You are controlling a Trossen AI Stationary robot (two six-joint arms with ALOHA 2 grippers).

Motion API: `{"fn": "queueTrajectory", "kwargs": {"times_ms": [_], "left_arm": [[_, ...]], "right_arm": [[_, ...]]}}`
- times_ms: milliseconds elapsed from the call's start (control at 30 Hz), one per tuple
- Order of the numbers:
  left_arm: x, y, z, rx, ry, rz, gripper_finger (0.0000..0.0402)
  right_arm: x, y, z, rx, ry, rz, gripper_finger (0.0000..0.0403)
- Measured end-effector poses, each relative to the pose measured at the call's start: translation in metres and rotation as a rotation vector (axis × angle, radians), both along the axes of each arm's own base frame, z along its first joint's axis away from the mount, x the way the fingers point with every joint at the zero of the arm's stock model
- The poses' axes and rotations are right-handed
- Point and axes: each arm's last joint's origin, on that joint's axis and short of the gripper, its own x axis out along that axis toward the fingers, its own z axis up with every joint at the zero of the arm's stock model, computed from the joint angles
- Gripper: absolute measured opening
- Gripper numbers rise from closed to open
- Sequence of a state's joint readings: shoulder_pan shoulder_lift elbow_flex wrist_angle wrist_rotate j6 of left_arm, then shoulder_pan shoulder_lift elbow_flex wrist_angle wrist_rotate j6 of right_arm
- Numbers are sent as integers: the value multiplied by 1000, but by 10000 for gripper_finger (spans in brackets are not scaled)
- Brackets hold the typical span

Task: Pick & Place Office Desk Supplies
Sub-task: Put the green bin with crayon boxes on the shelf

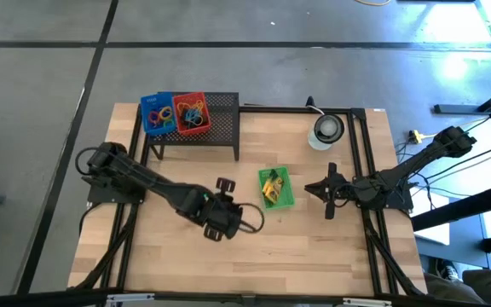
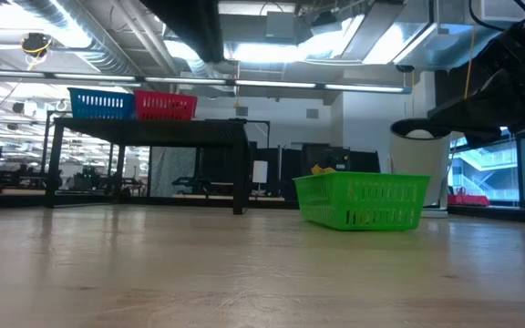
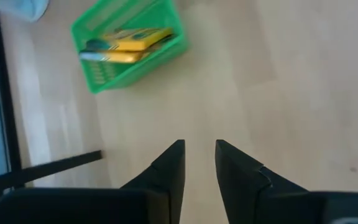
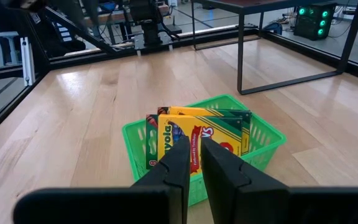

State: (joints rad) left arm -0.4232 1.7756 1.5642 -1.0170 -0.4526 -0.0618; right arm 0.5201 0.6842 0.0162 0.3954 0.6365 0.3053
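Hovering over the bare wooden table (image 1: 314, 256), my left gripper (image 3: 199, 163) holds nothing, its two fingers a narrow gap apart. My right gripper (image 4: 191, 163), fingers nearly closed and empty, waits at the table's right side. Between them sits one green plastic mesh basket (image 1: 275, 188) holding two yellow-green crayon boxes (image 4: 201, 140). On the black wire-mesh rack (image 1: 220, 124) at the far left stand one blue basket (image 1: 156, 112) and one red basket (image 1: 191, 112), both holding coloured rubber-band loops (image 1: 193, 112).
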Motion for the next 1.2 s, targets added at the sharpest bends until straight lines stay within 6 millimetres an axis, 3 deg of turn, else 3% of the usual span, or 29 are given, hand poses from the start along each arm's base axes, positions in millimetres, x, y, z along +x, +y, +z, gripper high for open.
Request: {"fn": "queueTrajectory", "kwargs": {"times_ms": [267,467,867,1200], "left_arm": [[-16,-22,-2,71,84,-158,63],[-24,-22,-3,70,132,-103,43],[-30,-18,6,56,103,-77,2],[-48,-15,29,58,-4,15,1]], "right_arm": [[0,0,1,-1,-7,-9,41],[1,0,6,28,-62,-17,41],[0,-7,9,39,-124,-292,41],[4,-2,24,204,-248,-80,41]]}}
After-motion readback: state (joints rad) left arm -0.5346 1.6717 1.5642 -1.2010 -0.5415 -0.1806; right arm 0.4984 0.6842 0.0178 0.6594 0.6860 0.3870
